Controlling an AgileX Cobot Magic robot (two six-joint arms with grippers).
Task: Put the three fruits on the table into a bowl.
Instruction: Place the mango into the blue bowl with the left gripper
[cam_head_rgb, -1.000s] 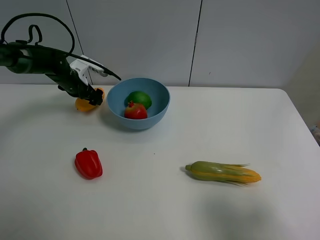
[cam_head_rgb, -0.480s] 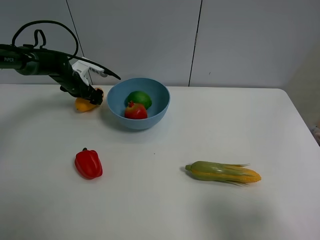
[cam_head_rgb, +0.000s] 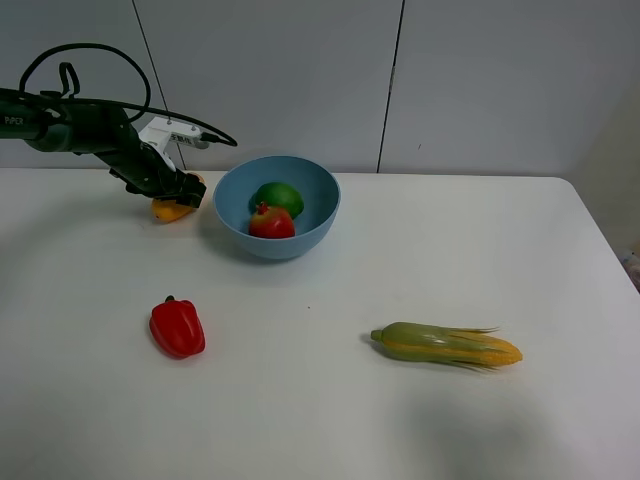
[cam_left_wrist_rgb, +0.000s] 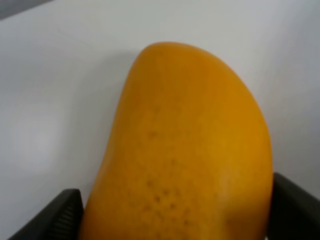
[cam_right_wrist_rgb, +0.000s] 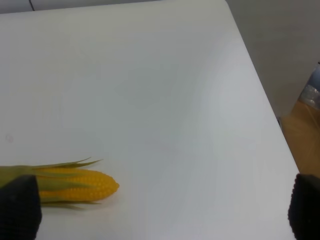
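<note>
The orange-yellow mango (cam_head_rgb: 170, 210) lies on the white table (cam_head_rgb: 420, 250) just left of the light-blue bowl (cam_head_rgb: 325, 195). My left gripper (cam_head_rgb: 185, 193) reaches down over it. In the left wrist view the mango (cam_left_wrist_rgb: 185, 150) fills the space between the two dark fingers (cam_left_wrist_rgb: 65, 215), which press against its sides. The green lime (cam_head_rgb: 280, 195) and the red pomegranate (cam_head_rgb: 270, 222) lie inside the bowl. My right gripper (cam_right_wrist_rgb: 160, 215) is open and empty over the table's right part; it does not show in the exterior view.
A red bell pepper (cam_head_rgb: 177, 328) lies at the front left. A husked corn cob (cam_head_rgb: 445, 345) lies at the front right and also shows in the right wrist view (cam_right_wrist_rgb: 70, 185). The table's right edge (cam_right_wrist_rgb: 270, 125) is near the right gripper.
My left arm has shifted slightly down at the mango. The mango, the bowl and the other things have stayed in place.
</note>
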